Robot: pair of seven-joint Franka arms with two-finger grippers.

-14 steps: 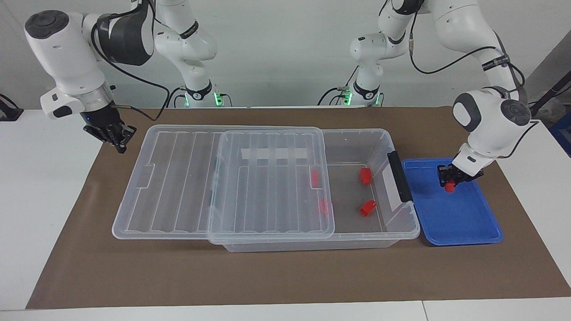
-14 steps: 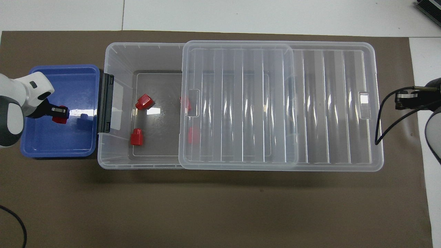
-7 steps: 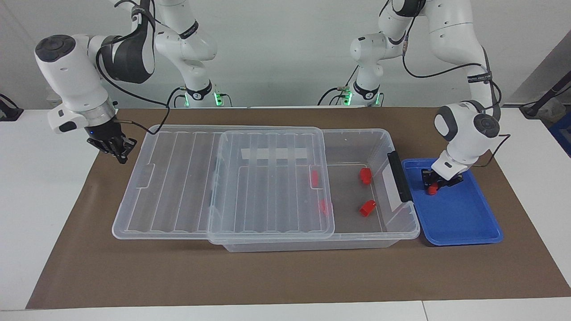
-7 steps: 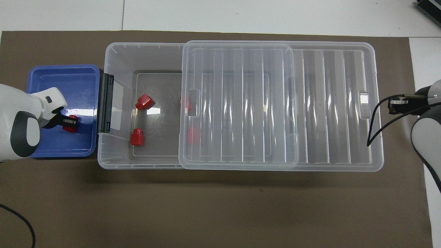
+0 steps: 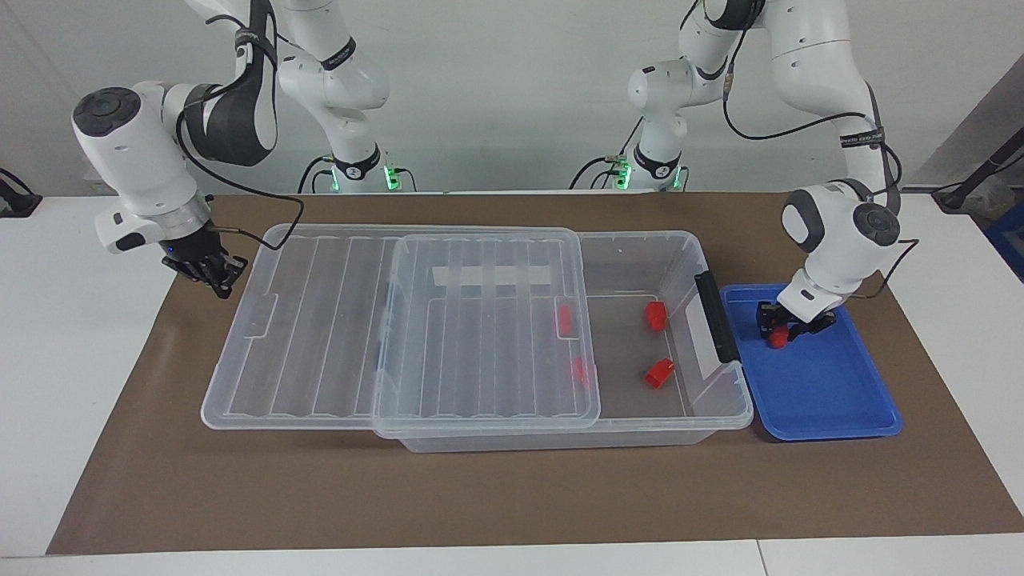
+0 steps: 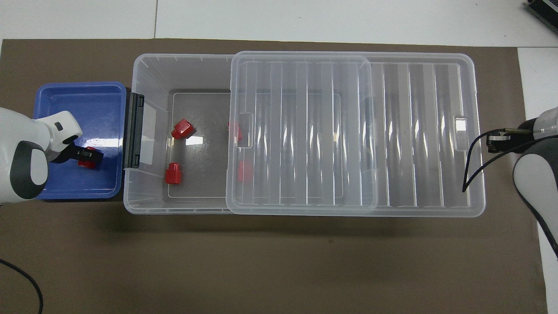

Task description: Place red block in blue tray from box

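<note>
My left gripper (image 5: pixel 780 330) is low in the blue tray (image 5: pixel 824 392), around a red block (image 5: pixel 774 341) that sits at the tray floor. In the overhead view the block (image 6: pixel 86 158) lies in the tray (image 6: pixel 65 100) beside the box's black latch (image 6: pixel 133 131). The clear box (image 5: pixel 640 248) has its lid (image 5: pixel 480 336) slid toward the right arm's end. Two red blocks (image 5: pixel 656 315) (image 5: pixel 658 373) lie in the uncovered part. Two more (image 5: pixel 565 320) (image 5: pixel 579 370) show through the lid. My right gripper (image 5: pixel 210 272) is shut, just off the lid's end.
The box and tray stand on a brown mat (image 5: pixel 512 496) that covers most of the white table. The lid overhangs the box at the right arm's end (image 6: pixel 471 131). A cable (image 6: pixel 473 165) hangs from the right wrist over the lid's edge.
The left gripper has carried the red block lower into the tray and toward the box, and is still moving. The right gripper has come down and closer to the lid's end.
</note>
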